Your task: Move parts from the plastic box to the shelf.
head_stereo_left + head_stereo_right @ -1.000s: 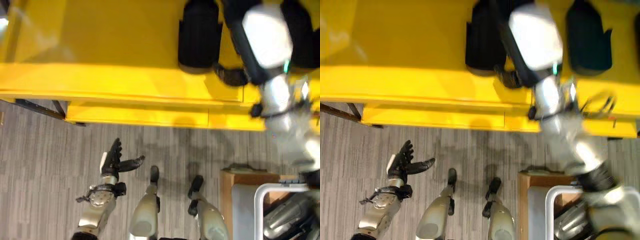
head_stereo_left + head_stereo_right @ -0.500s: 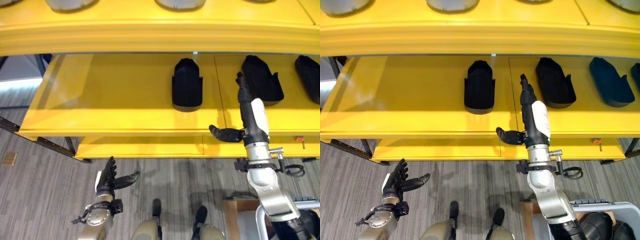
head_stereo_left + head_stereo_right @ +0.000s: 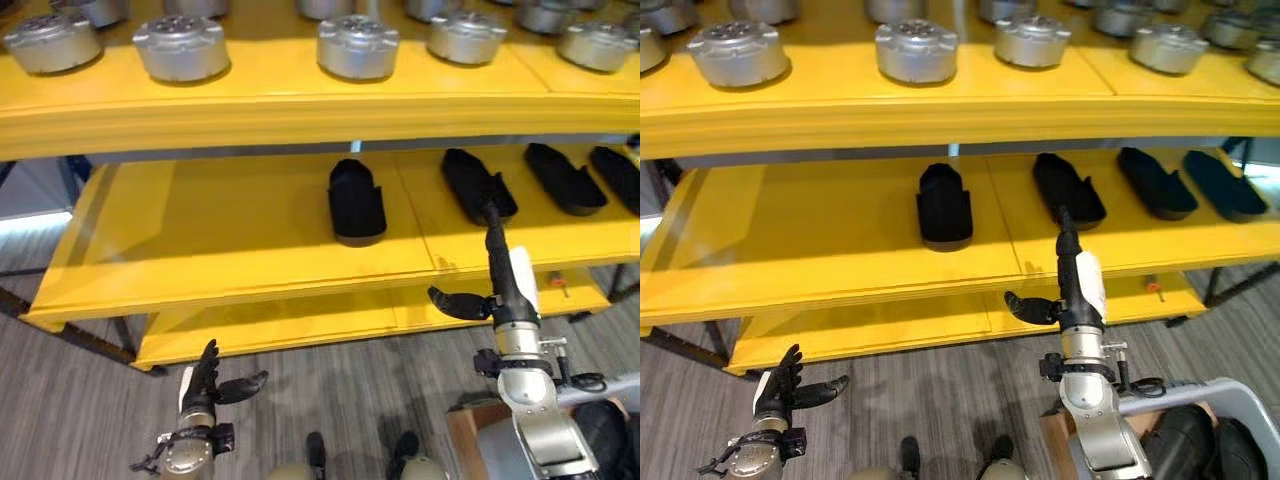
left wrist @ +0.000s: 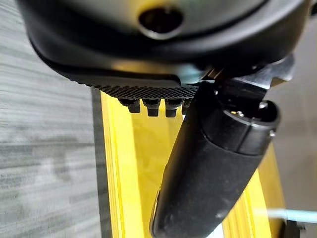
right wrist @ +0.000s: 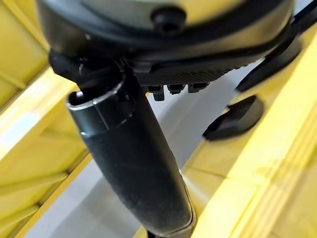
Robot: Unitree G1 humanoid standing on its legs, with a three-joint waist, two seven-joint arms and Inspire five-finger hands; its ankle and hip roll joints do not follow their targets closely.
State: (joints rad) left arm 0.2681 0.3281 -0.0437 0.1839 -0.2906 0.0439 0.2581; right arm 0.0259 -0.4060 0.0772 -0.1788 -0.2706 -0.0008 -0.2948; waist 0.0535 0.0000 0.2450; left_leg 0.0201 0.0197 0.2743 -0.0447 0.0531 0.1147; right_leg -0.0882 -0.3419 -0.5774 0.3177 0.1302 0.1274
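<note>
The yellow shelf (image 3: 250, 255) has a middle level carrying several black moulded parts (image 3: 356, 202), laid side by side towards the right. My right hand (image 3: 503, 290) points forward, about level, at that level's front edge. It is open and empty, its fingers straight and pointing forward towards the second black part (image 3: 470, 180), thumb stuck out sideways. Well above the floor, my left hand (image 3: 203, 385) is open and empty too. At the lower right sits the grey plastic box (image 3: 1200, 388) with dark parts (image 3: 1185, 440) inside.
The top level holds a row of several round silver parts (image 3: 357, 45). A lower yellow level (image 3: 280, 320) juts out under the middle one. A wooden stand (image 3: 468, 440) supports the box. Grey striped floor (image 3: 60, 420) lies before the shelf.
The camera has swung upward, bringing the top level and its silver parts into view. A second ago my right arm reached over the middle level; it now points forward at the front edge.
</note>
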